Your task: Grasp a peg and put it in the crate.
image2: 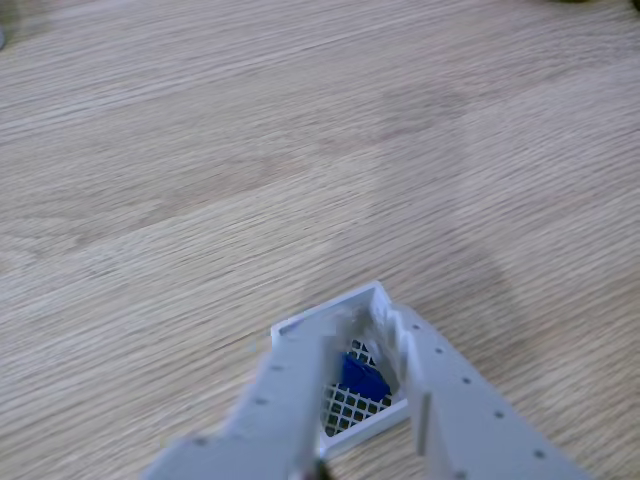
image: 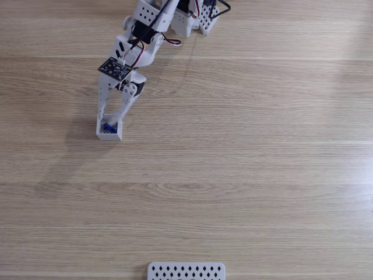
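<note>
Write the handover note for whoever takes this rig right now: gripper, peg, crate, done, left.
Gripper: fingers nearly closed, tips down at the crate's mouth, holding nothing that I can see.
Peg: blue, lying on the mesh floor inside the crate, between the two fingers in the other view.
Crate: small white box on the wooden table, left of centre in the fixed view.
Done: peg appears to be in the crate.
Left: lift the arm clear without snagging the crate walls.
</note>
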Action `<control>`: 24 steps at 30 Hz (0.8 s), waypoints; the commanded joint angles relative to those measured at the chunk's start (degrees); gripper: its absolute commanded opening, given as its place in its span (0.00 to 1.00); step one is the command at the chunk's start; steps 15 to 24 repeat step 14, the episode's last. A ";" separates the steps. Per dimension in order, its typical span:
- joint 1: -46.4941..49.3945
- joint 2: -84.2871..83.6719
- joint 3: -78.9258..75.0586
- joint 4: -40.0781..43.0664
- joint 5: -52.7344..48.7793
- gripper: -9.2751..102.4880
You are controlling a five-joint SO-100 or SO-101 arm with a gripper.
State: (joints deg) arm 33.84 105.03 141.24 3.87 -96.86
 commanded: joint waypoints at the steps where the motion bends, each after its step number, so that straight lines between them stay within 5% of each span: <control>1: -0.18 4.66 -5.36 -1.05 0.35 0.08; 24: -0.35 4.75 -5.36 -1.05 -0.09 0.07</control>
